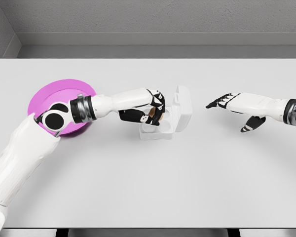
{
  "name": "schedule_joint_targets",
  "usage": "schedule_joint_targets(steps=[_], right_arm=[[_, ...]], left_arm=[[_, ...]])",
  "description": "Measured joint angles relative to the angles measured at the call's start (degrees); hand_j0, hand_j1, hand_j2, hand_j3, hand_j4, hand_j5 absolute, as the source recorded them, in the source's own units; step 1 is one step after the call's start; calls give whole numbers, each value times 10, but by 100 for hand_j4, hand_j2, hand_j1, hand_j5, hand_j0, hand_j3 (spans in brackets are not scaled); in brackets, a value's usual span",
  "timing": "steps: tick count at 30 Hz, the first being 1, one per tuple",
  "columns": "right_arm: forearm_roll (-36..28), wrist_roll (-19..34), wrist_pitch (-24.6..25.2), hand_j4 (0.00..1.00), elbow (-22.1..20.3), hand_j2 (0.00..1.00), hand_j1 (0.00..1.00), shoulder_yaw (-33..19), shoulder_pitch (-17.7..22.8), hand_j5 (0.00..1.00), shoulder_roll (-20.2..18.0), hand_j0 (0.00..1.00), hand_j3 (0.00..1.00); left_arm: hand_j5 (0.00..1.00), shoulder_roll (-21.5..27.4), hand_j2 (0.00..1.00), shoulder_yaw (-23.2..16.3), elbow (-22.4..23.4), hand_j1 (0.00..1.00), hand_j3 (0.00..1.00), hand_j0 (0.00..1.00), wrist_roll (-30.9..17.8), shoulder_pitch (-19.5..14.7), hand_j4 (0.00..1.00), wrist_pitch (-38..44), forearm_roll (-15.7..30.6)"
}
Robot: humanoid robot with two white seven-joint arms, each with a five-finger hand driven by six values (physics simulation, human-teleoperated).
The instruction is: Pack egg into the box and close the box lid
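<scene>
A small white box (pixel 164 129) stands near the table's middle, its lid (pixel 184 106) raised upright on the right side. My left hand (pixel 150 111) reaches over the box's open top, fingers curled around a brownish egg (pixel 151 116) held just above the box's inside. My right hand (pixel 232 106) hovers to the right of the lid, apart from it, fingers stretched out toward the box and thumb hanging down, holding nothing.
A round magenta plate (pixel 44 98) lies at the left, partly hidden behind my left forearm. The white table (pixel 148 187) spans the whole view, with a grey wall behind its far edge.
</scene>
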Motion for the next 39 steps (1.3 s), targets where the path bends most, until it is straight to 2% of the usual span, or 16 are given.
schedule_joint_targets(steps=[10,27,39], right_arm=[[0,0,0,100,0,100,100,0,-1,100,3,100,100],[0,1,0,100,0,100,100,1,-1,100,4,100,100],[0,2,0,100,5,100,100,1,0,100,4,100,100]], left_arm=[[14,-1,14,-1,19,14,14,14,0,4,14,0,24],[14,-2,14,0,21,14,14,14,0,18,14,0,60],[14,-1,14,0,27,14,14,14,0,31,14,0,64]])
